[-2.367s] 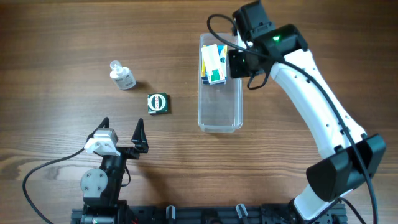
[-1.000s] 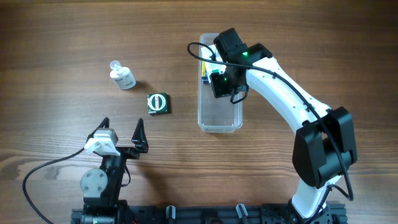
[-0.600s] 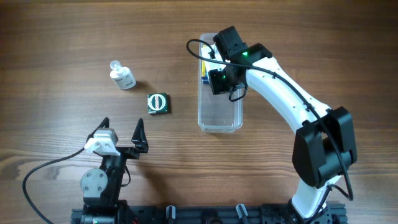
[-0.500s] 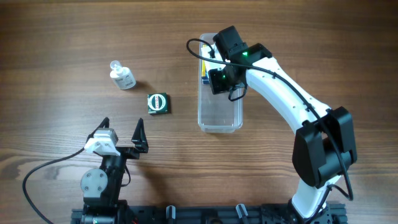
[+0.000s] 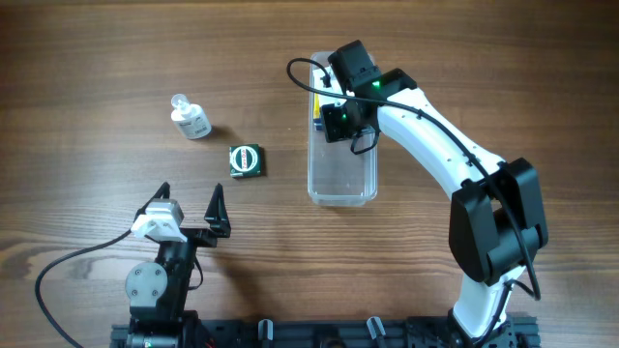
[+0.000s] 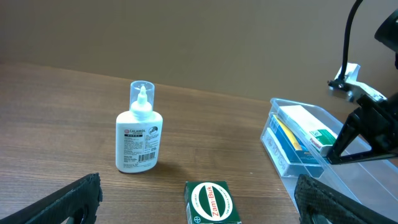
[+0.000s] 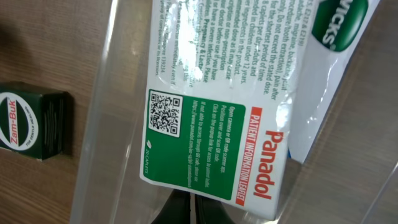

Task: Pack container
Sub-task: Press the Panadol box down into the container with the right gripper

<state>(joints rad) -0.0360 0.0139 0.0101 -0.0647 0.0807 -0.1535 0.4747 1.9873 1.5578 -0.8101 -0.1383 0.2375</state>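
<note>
The container [image 5: 341,179] is a clear plastic bin lying lengthwise on the wooden table; it also shows in the left wrist view [image 6: 367,180]. A green and white Panadol box [image 7: 211,112] and a Vicks box [image 7: 329,62] lie in its far end [image 5: 325,97]. My right gripper [image 5: 334,121] is down inside the bin, jaws shut, its tips [image 7: 193,208] at the Panadol box's edge. A green Zam-Buk box [image 5: 246,160] and a white calamine bottle [image 5: 191,119] stand on the table left of the bin. My left gripper [image 5: 189,208] is open and empty, near the front.
The Zam-Buk box [image 6: 210,202] sits between my open left fingers' line of sight, the bottle [image 6: 138,134] behind it. The near half of the bin holds nothing. The right arm's cable [image 5: 300,72] loops over the bin's far left corner.
My right gripper has swung from the bin's right side into the bin over the boxes, then edged slightly left. The left arm has not moved.
</note>
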